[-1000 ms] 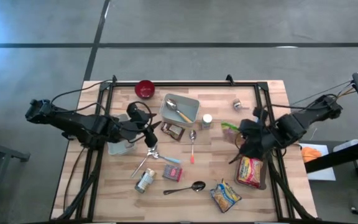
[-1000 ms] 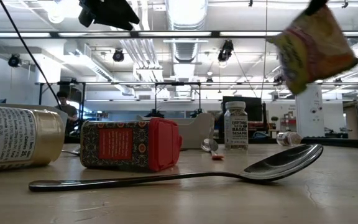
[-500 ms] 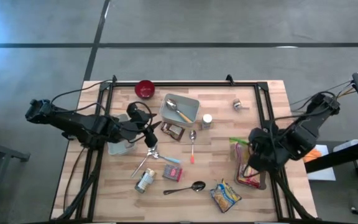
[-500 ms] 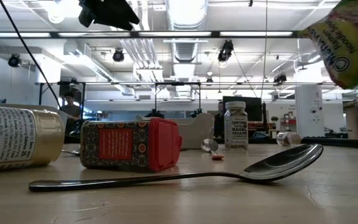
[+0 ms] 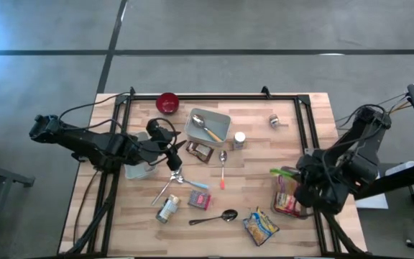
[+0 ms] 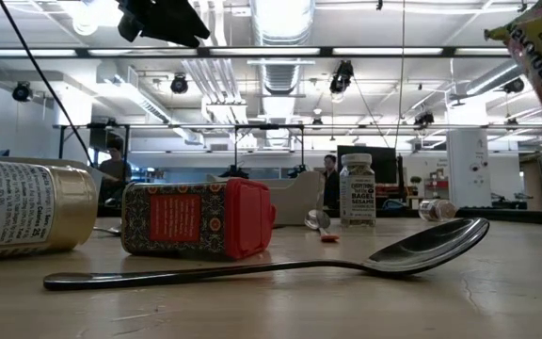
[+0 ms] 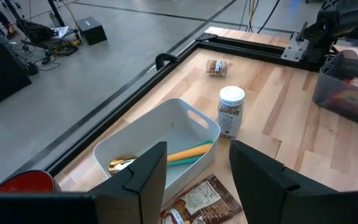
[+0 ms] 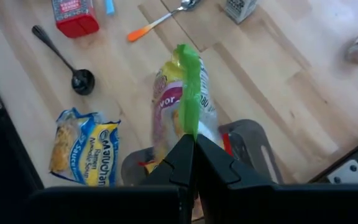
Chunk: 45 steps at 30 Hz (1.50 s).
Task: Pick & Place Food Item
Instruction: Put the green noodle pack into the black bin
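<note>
Table point(image 5: 250, 173): light wood-plank top with a black frame round it.

Right gripper point(image 8: 194, 149): over the table's right edge; fingers pressed together on the green top seam of the noodle packet point(image 8: 179, 115). The packet hangs below the fingers, long axis running down from the pinched seam, lower end in the air above the grey bin point(image 8: 253, 146) at the table's right side. In the high view its green seam point(image 5: 282, 173) points toward the table's middle.

Left gripper point(image 7: 194, 171): over the table's left half, near the white tub point(image 7: 166, 134); fingers stand partly apart with nothing between them.

White tub: holds a spoon with an orange handle point(image 7: 188, 152).

Second noodle packet point(image 5: 259, 225): blue and yellow, flat on the table near the front edge, just beside the grey bin.

Black spoon point(image 5: 218, 216): flat on the table, bowl toward the second packet.

Red-lidded tin point(image 6: 196, 218): on its side.

Seasoning jar point(image 7: 230, 111): upright, white cap, just beside the tub.

Red bowl point(image 5: 167, 102): at the far edge.
</note>
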Available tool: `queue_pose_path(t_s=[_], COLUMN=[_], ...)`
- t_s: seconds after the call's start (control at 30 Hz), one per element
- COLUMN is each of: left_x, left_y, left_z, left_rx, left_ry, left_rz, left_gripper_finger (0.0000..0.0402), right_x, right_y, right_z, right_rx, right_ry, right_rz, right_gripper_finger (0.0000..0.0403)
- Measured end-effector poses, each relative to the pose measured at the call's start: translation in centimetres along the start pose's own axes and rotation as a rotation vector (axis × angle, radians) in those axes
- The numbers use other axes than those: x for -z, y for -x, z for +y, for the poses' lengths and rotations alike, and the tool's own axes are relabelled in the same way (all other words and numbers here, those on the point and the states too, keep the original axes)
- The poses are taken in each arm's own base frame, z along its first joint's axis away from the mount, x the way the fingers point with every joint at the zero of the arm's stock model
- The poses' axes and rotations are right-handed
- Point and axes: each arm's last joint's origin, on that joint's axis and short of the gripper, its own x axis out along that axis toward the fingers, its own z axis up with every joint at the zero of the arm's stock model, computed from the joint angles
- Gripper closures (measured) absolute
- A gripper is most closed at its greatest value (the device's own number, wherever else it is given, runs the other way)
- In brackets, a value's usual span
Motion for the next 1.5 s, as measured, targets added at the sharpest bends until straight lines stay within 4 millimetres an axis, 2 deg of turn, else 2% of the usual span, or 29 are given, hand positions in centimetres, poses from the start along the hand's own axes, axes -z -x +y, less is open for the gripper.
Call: queue_pose_path(t_s=[0.23, 0.57, 0.83, 1.1, 1.5], left_x=[0.0, 0.0, 0.0, -0.1, -0.1], left_y=[0.0, 0.0, 0.0, 0.0, -0.1], left_z=[0.0, 0.0, 0.0, 0.0, 0.1], left_rx=[0.000, 0.000, 0.000, -0.004, -0.010], left_ry=[0.000, -0.032, -0.064, -0.096, -0.099], left_rz=[0.000, -0.001, -0.002, -0.008, -0.009], left_gripper_finger=[0.0222, 0.0222, 0.0222, 0.0222, 0.0222], right_x=[0.8, 2.3, 2.5, 1.7, 2.4], right_y=[0.0, -1.4, -1.2, -0.4, -1.2], right_z=[0.0, -0.2, -0.2, 0.0, -0.2], right_rx=[-0.004, 0.048, 0.044, -0.009, 0.036], right_ry=[-0.030, -0.116, -0.147, -0.116, -0.129], right_rz=[0.004, 0.009, 0.025, -0.112, -0.018], right_gripper_finger=[0.0395, 0.0395, 0.0395, 0.0395, 0.0395])
